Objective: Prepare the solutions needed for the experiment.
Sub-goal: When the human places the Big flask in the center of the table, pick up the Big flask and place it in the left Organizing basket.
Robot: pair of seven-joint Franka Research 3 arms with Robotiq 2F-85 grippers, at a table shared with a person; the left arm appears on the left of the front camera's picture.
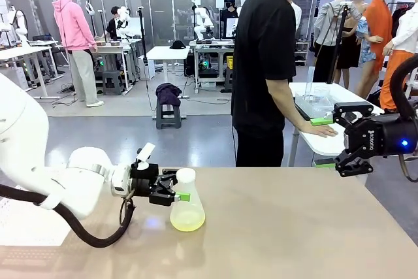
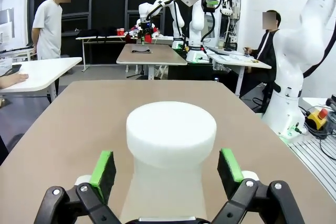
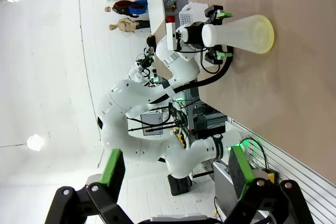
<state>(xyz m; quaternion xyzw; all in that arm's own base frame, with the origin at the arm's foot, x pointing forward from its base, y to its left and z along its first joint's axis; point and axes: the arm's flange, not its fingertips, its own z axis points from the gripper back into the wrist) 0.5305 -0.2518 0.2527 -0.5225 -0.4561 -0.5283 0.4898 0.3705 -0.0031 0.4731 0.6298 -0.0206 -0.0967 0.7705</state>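
Although the left gripper (image 1: 183, 195) is set about the neck of the frosted conical flask (image 1: 187, 210), its jaws are spread and the green pads (image 2: 103, 167) are seen clear of the plastic. The pale yellow-green solution (image 1: 187, 221) is pooled in the flask, which stands on the table (image 1: 294, 227). A grasp is judged imminent; closing squarely is called for. The right gripper (image 1: 339, 142) is held aloft, jaws released, empty.

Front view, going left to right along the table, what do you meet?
Left gripper, open around the neck of the flask of yellow-green solution → person's hand on the far table → right gripper, open.
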